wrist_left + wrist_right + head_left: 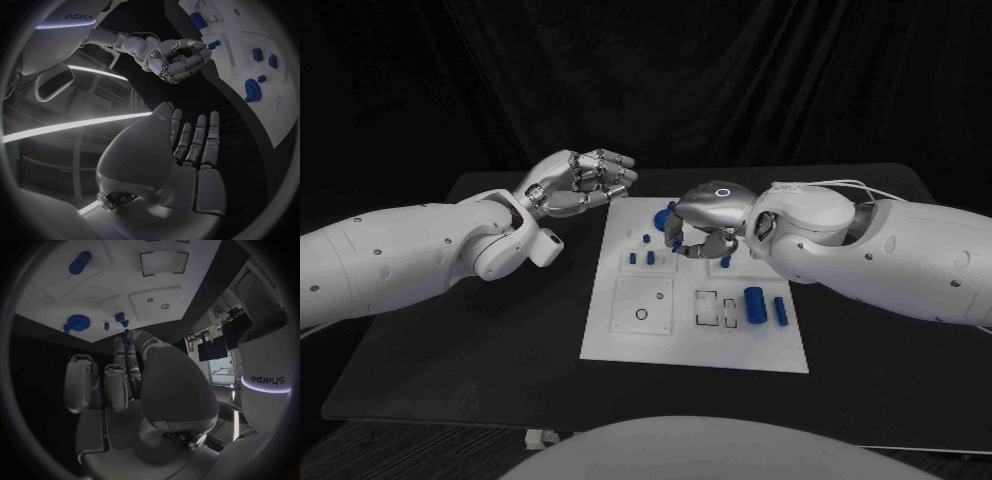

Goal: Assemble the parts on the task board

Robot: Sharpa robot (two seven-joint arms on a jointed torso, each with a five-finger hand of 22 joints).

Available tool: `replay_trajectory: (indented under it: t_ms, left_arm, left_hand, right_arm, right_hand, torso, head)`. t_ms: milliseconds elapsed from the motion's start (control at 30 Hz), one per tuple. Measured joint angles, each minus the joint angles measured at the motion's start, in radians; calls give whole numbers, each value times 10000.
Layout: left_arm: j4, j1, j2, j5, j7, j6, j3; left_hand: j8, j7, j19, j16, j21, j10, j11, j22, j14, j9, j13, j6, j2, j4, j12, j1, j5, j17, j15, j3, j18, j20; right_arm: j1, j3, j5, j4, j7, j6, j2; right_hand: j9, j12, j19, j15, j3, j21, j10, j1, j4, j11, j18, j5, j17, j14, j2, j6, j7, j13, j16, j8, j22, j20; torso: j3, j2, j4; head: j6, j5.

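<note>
The white task board point(695, 345) lies in the middle of the black table. My right hand point(705, 227) hovers over its far part and pinches a small blue part point(214, 45) between thumb and a finger; the same part point(127, 336) shows at its fingertips. A round blue part point(78, 321) sits near the board's far edge, with small blue pegs point(642, 257) beside it. A blue cylinder point(754, 305) and a blue bar point(780, 312) lie at the board's right. My left hand point(581, 184) is raised beyond the board's far left corner, holding nothing, fingers apart point(199, 145).
The board point(75, 287) has square recesses point(643, 305) and outlined slots point(707, 310) in its near half. Bare black table point(473, 350) surrounds the board on all sides. My right forearm point(891, 255) hangs over the board's right edge.
</note>
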State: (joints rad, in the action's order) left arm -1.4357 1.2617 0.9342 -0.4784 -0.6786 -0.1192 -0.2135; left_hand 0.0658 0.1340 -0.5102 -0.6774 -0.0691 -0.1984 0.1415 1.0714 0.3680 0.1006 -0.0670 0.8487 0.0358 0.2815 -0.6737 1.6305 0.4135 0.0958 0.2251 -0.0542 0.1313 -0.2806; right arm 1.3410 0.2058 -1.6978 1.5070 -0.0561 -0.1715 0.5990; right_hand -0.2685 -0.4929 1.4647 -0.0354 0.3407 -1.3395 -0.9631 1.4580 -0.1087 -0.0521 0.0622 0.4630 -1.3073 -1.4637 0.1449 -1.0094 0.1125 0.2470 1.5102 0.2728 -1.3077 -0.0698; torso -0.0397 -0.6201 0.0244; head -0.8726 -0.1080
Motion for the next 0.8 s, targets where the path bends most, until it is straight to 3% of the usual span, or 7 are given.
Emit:
replay_trajectory:
  t_ms: [267,500,800]
  left_arm:
    - [24,-1,55,0,0,-94,0]
    - [30,-1,90,0,0,-255,0]
    - [85,-1,65,1,0,-320,0]
  left_hand:
    - [0,56,280,0,0,44,44,-39,-319,-15,12,16,65,98,-116,-69,0,-183,12,102,2,-19]
    - [0,73,614,77,0,109,107,-121,-911,-34,15,-1,241,111,-233,-533,-194,-320,-268,336,1,-36]
    - [0,73,683,77,0,144,142,-131,-946,-43,14,-1,241,110,-233,-532,-194,-320,-232,334,1,-33]
  right_arm:
    - [-223,-3,0,-76,103,665,-443]
    - [-431,1,0,-113,184,1062,-576]
    - [-562,-2,0,-91,236,1360,-579]
  right_hand:
    - [0,1,0,33,29,41,38,0,28,-38,1,0,0,-33,0,37,37,-18,0,-50,1,0]
    - [0,2,36,69,29,92,38,0,27,-38,0,0,0,3,0,71,71,-18,0,-50,2,-36]
    - [3,40,1,105,29,92,38,-37,27,-38,1,0,0,-33,-36,127,86,-29,-39,-87,2,-71]
  torso:
    - [2,1,-2]
    - [2,1,-1]
    - [2,0,2]
  head:
    - [0,-118]
    - [0,-241]
    - [0,-390]
